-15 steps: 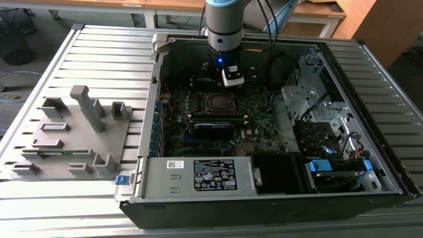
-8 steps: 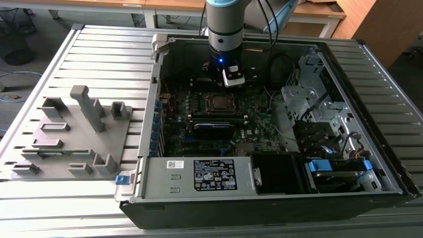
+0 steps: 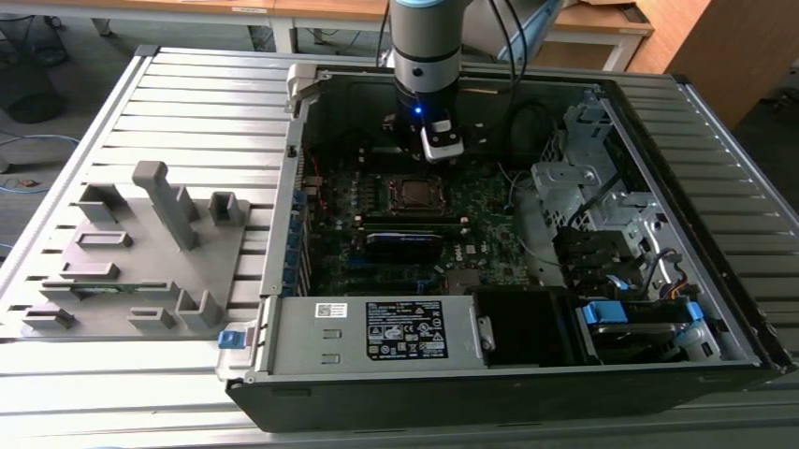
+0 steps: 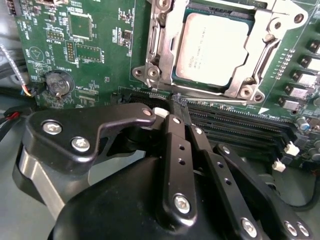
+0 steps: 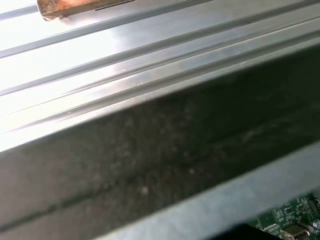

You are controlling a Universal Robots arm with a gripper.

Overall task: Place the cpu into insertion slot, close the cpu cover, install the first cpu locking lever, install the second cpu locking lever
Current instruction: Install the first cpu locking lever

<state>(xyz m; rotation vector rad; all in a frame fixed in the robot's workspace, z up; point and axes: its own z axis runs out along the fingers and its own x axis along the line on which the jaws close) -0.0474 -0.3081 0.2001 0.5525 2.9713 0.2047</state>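
One cpu (image 4: pixel 212 50), one cpu cover (image 4: pixel 260 60), one coin battery (image 4: pixel 56 83), two white latch clips (image 4: pixel 291 148).

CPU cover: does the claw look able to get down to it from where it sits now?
Probably yes. The cpu cover lies closed over the cpu with nothing above it, and the claw hangs close beside the socket inside the open case. Nearby memory sticks sit low.
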